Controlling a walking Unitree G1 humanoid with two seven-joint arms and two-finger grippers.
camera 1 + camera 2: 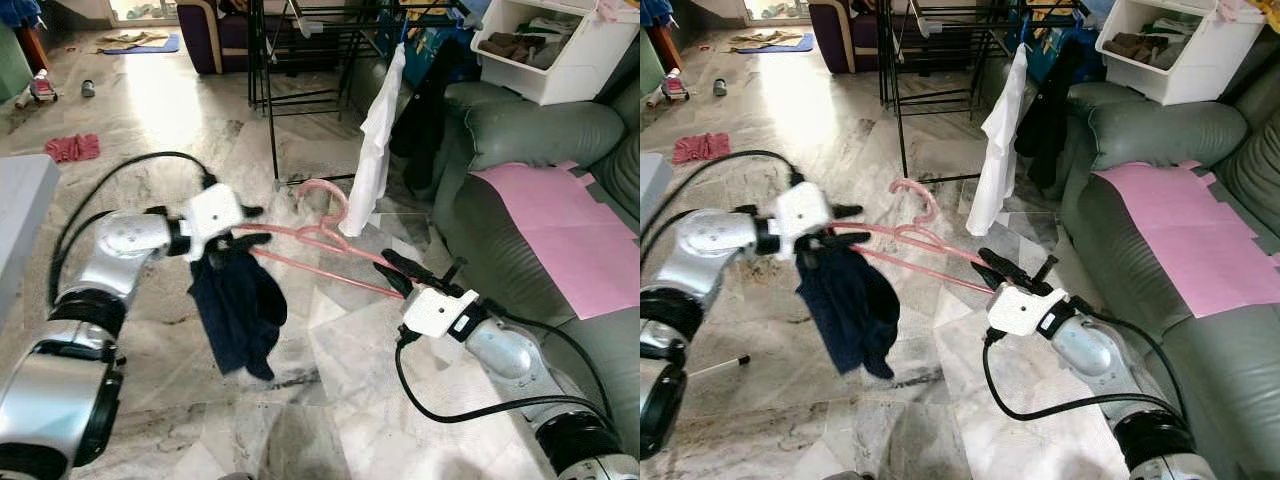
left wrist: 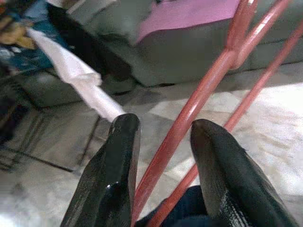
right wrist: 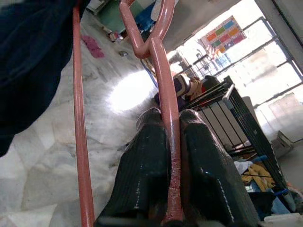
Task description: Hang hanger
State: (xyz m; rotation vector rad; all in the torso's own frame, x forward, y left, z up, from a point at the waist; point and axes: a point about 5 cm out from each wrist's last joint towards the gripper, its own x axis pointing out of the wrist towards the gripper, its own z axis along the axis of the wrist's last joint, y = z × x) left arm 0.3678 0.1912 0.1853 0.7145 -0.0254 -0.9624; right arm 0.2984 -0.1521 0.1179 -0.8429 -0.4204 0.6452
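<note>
Clamping one end of the pink hanger, the right gripper has its two black fingers pressed tight against the bar from either side; the left gripper sits at the hanger's other end, its fingers spread with a gap on each side of the pink bar that runs between them, so it is released rather than clenched; the hanger is thus held off the floor between both arms, lying nearly flat with its hook curling away toward the rack; a dark blue garment droops from the bar just under the left gripper; beyond the hook stands a black drying rack, with a white shirt and a dark garment hanging from it near the hook's path; a grey-green sofa lies to the right, a pink sheet spread on its seat and a white bin of clothes behind it; a red cloth lies well apart on the marble floor.
</note>
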